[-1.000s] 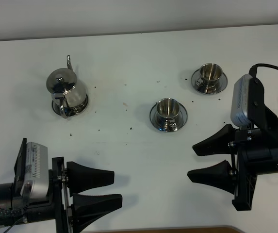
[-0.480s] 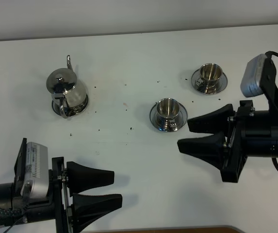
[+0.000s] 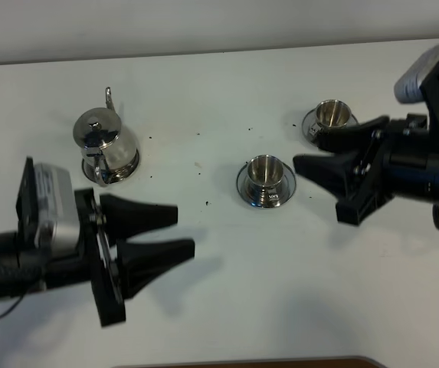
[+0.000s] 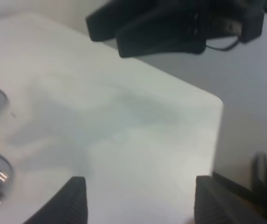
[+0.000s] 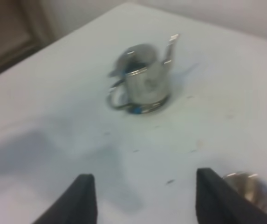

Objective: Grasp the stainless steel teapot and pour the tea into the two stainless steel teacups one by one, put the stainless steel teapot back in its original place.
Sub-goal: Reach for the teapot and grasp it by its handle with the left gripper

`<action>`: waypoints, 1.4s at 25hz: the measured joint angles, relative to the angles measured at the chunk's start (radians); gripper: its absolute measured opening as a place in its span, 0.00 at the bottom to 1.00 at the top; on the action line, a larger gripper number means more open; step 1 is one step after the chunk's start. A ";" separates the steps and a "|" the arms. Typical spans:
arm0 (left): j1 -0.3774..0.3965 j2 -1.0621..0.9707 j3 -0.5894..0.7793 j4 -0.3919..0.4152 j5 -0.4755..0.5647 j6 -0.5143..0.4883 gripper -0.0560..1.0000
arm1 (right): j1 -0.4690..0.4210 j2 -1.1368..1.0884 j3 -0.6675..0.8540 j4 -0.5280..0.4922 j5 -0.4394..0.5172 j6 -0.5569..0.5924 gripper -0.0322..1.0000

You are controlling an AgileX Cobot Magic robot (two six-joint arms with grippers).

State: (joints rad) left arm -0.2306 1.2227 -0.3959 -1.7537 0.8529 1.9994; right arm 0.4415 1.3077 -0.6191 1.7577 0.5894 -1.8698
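The left gripper hangs over the white table, nearer the camera than the middle teacup and well to its left. Its arm lies almost level above the tabletop and points toward that cup, with the wrist rolled so one black finger sits above the other in the high view. The fingers are spread apart and hold nothing. Its own wrist view is blurred and shows only bare table between the fingertips.

The right gripper sits just to the right of the middle teacup and slightly farther back. Its arm reaches in from the right edge, angled down toward the table. These fingers are also spread wide and grip nothing, and the lower fingertip only looks close beside the cup's saucer in the high view; it is high above the table.

The middle teacup stands upright on that saucer. Well to its left and a little farther back, the teapot stands upright on its coaster, lid on, touched by neither gripper. The right wrist view shows it ahead of the open fingers, though blurred.

Beyond the middle teacup and to its right, the far teacup stands upright, and the right gripper's upper finger crosses in front of its base.
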 joint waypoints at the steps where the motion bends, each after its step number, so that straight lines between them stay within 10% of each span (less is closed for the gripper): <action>1: 0.000 0.000 -0.021 0.000 -0.022 -0.017 0.59 | 0.000 0.000 -0.019 0.000 -0.031 -0.001 0.48; 13: 0.000 0.003 -0.226 0.003 -0.440 -0.297 0.58 | 0.000 -0.072 -0.126 0.003 -0.638 -0.002 0.48; 20: 0.000 0.004 -0.340 0.258 -0.551 -0.624 0.57 | 0.000 -0.202 -0.127 0.004 -0.905 0.041 0.48; 25: 0.000 0.004 -0.428 0.526 -0.551 -0.911 0.57 | 0.000 -0.266 -0.127 0.003 -0.779 0.140 0.48; 31: 0.000 0.005 -0.514 0.820 -0.485 -1.186 0.57 | 0.000 -0.269 -0.127 -0.019 -0.380 0.264 0.45; 35: 0.000 0.005 -0.536 0.934 -0.435 -1.280 0.57 | 0.000 -0.269 -0.127 -0.286 -0.139 0.525 0.45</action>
State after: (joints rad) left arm -0.2306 1.2272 -0.9317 -0.8201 0.4177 0.7191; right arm 0.4415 1.0390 -0.7461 1.4715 0.4499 -1.3443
